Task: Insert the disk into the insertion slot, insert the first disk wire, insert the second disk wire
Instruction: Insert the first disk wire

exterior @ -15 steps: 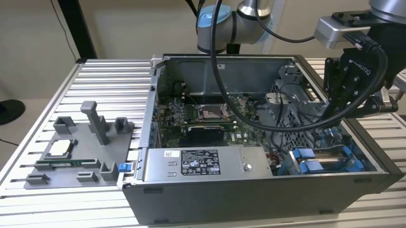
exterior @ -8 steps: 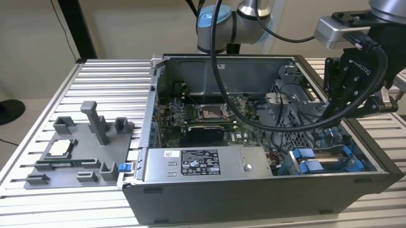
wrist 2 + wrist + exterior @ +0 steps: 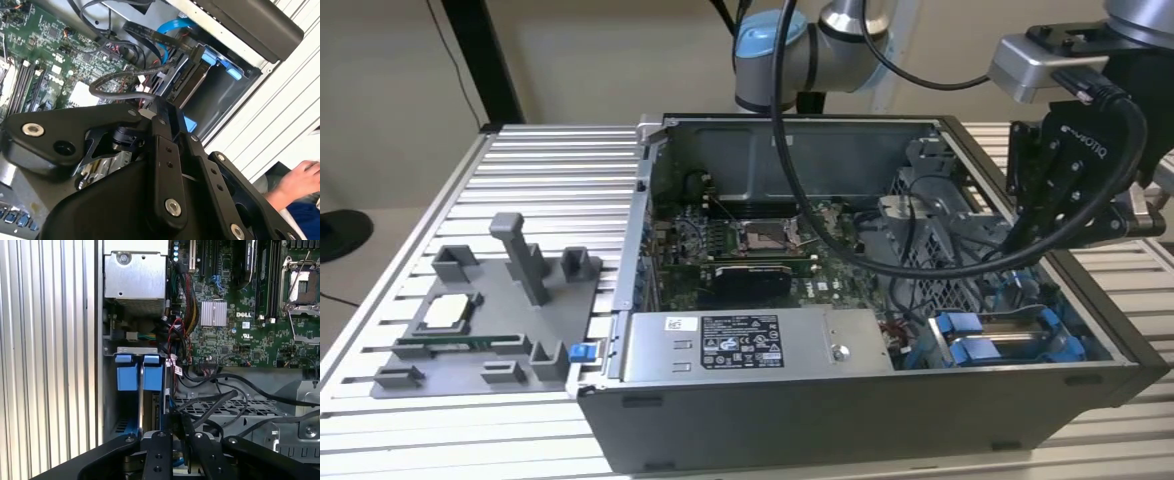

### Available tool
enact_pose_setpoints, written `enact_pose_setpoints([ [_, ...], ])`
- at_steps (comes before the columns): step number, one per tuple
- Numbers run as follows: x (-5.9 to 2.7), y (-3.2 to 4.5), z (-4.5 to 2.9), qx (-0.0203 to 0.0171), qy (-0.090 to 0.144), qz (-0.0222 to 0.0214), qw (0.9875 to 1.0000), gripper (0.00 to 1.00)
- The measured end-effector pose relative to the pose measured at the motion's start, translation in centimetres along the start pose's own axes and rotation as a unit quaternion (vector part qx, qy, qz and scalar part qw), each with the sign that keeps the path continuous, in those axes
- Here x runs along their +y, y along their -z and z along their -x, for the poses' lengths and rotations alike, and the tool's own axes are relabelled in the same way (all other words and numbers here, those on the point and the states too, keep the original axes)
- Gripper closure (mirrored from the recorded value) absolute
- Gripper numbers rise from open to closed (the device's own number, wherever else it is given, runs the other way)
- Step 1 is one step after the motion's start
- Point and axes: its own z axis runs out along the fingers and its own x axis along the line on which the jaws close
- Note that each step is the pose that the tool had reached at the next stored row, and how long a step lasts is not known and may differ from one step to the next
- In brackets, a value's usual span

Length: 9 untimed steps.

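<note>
The disk point(image 3: 192, 84) stands on edge inside the insertion slot point(image 3: 223, 98), at the open computer case's corner on the exterior view's right. Its blue carrier tabs point(image 3: 126, 373) show at the bay's mouth, and the blue carrier point(image 3: 983, 345) is also seen from outside. My gripper point(image 3: 1034, 245) hangs low over this corner, right beside the disk's end point(image 3: 141, 405). Black disk wires point(image 3: 212, 401) loop from the motherboard side toward my gripper point(image 3: 177, 434). A black braided wire point(image 3: 120, 76) and a blue wire point(image 3: 170, 29) lie near the disk, by my gripper point(image 3: 159, 107).
The grey power supply box point(image 3: 747, 345) fills the case's front. A perforated metal cage point(image 3: 250, 412) sits beside the bay, with the motherboard point(image 3: 747, 240) behind. A grey fixture tray point(image 3: 480, 320) with parts lies on the slatted table. A person's hand point(image 3: 300, 179) rests off the table.
</note>
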Motion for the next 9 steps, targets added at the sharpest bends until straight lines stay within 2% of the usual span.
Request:
enact_pose_setpoints([
  [9,-1.66,-0.06,-0.64,-0.0003,0.0,0.0013,1.0,1.0],
])
